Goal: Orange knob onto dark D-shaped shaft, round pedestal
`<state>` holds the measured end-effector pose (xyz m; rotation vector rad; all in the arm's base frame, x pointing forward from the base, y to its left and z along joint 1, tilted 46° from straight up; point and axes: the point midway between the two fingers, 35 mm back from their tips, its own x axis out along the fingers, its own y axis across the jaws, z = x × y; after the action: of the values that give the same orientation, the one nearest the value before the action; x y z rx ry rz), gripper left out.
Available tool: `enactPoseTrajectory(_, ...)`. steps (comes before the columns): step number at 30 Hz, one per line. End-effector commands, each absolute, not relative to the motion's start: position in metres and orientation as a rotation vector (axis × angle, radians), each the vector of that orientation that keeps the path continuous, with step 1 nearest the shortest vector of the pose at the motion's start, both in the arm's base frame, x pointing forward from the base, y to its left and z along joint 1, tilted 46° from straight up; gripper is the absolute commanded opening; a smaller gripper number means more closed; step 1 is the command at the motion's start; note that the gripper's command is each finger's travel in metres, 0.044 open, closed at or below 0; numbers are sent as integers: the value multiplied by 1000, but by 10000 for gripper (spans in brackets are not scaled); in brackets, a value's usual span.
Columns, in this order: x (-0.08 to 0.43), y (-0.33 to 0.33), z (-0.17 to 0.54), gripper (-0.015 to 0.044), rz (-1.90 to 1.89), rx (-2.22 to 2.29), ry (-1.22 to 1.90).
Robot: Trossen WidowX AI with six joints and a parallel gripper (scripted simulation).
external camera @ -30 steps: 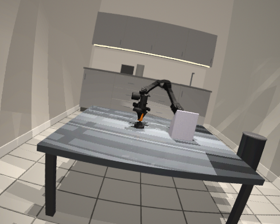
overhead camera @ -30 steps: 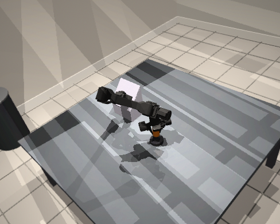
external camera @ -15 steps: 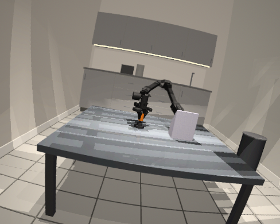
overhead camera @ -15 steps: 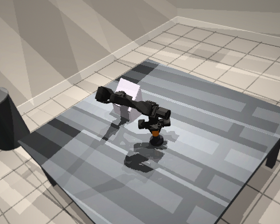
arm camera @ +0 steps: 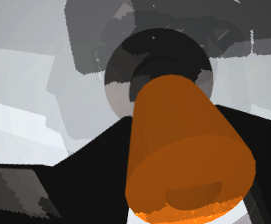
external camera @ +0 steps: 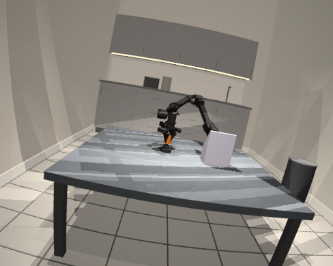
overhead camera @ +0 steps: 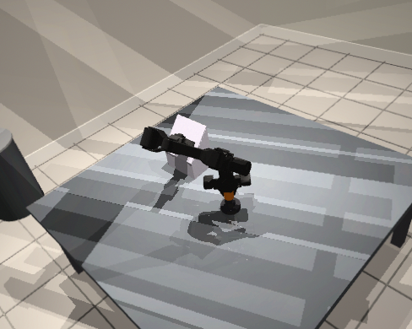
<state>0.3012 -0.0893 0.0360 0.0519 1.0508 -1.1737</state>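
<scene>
The orange knob (overhead camera: 229, 196) (external camera: 168, 139) (arm camera: 186, 117) is held low over the round pedestal, leaning slightly in the exterior view. My gripper (overhead camera: 229, 193) (external camera: 169, 138) (arm camera: 172, 119) is shut on it, one black finger on each side. The dark round pedestal (overhead camera: 230, 207) (external camera: 165, 149) (arm camera: 121, 102) stands on the table below the knob. In the wrist view the knob's near end shows a D-shaped recess, and its far end covers the pedestal's middle. The shaft's flat side is hidden, and whether the knob's lower end touches the shaft cannot be told.
A pale lilac block (overhead camera: 190, 131) (external camera: 219, 149) stands on the grey table (overhead camera: 155, 253) (external camera: 125, 174) beside the arm's base. A dark cylinder (overhead camera: 12, 186) (external camera: 299, 175) stands on the floor off the table's edge. Arm shadows fall around the pedestal.
</scene>
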Motion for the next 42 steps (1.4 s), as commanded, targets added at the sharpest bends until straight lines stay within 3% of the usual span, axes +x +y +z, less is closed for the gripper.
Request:
enactPoseTrajectory(1,303,-87,39,0,-1175,57,1047)
enactPoseTrajectory(9,307,-89,40,0,-1281,221,920)
enactPoseTrajectory(42,305,-91,37,0,-1281,221,920)
